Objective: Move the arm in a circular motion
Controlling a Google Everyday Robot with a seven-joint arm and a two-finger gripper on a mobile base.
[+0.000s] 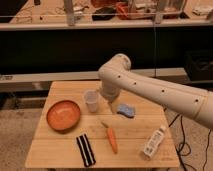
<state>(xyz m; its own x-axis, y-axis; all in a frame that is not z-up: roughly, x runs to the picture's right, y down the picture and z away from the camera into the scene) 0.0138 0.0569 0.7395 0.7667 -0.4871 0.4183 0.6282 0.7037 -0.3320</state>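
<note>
Gripper (pixel 109 103) points down just right of the cup (pixel 91 100); whether spread or closed cannot be told. Arm (pixel 150 87) extends from the right, elbow bent above the cup. Wooden table (pixel 60 150) carries the cup; dark shelving (pixel 60 47) stands behind it.

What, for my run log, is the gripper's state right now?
Gripper: at the tapered end of the cream-white tubular arm, above the light wooden table between the translucent cup and blue sponge; open or closed cannot be told.
</note>
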